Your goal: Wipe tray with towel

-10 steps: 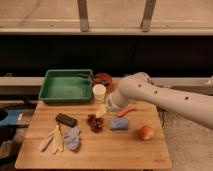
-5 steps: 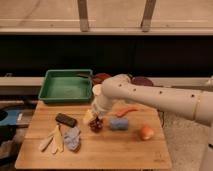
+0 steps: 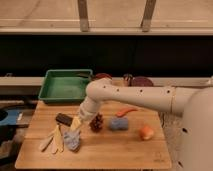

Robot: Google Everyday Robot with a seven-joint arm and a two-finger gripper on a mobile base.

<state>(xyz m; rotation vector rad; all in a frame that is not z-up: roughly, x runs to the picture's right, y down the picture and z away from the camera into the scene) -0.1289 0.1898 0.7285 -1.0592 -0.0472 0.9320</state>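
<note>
The green tray point(image 3: 64, 86) sits at the back left of the wooden table, with nothing visible inside it. The pale grey-blue towel point(image 3: 71, 140) lies crumpled near the table's front left. My gripper point(image 3: 77, 123) points down and to the left, just above and to the right of the towel, open and holding nothing. The white arm reaches in from the right across the table's middle.
A blue sponge-like block point(image 3: 119, 124) and a dark reddish clump point(image 3: 96, 122) lie right of the gripper. A carrot point(image 3: 127, 111) and an orange fruit point(image 3: 146, 132) lie further right. A dark bar point(image 3: 63, 119) and pale wooden utensils point(image 3: 52, 140) lie left.
The arm has swung left and downward across the table, bringing the gripper from the table's middle to just above the towel. The objects have not moved.
</note>
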